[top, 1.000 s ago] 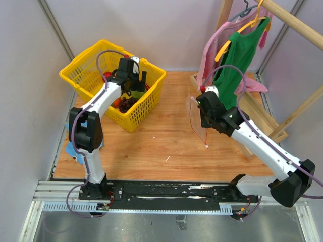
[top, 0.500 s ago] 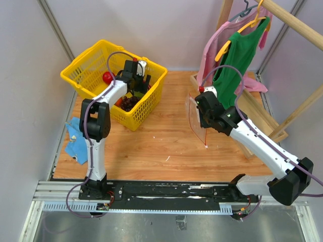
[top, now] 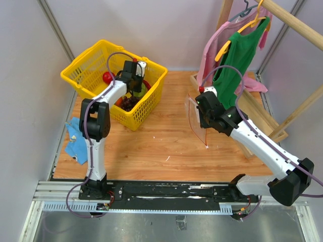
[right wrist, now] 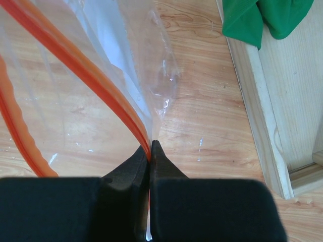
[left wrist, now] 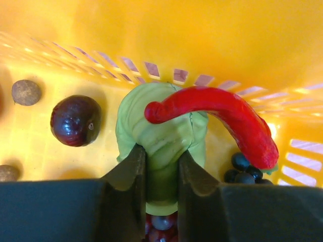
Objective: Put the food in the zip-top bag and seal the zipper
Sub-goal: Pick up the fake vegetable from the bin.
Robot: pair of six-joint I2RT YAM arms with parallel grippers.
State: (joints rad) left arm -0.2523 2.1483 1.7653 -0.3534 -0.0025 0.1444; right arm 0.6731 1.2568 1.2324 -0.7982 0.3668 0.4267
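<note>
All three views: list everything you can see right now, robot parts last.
basket: one, yellow, far left
green toy vegetable: one, light green, in the basket
chilli: one, red, across the green toy vegetable
dark round fruit: one, purple, basket floor
small balls: two, brown, basket floor
grapes: two bunches, dark, one under the chilli, one by the green toy vegetable
red fruit: one, red, basket's far side
zip-top bag: one, clear, held up centre-right
zipper: one, red-orange, along its mouth
cloth: one, blue, near left
garments: two, green and pink, hanging far right
left end effector: black, shut on the green toy vegetable
right end effector: black, shut on the bag's edge
</note>
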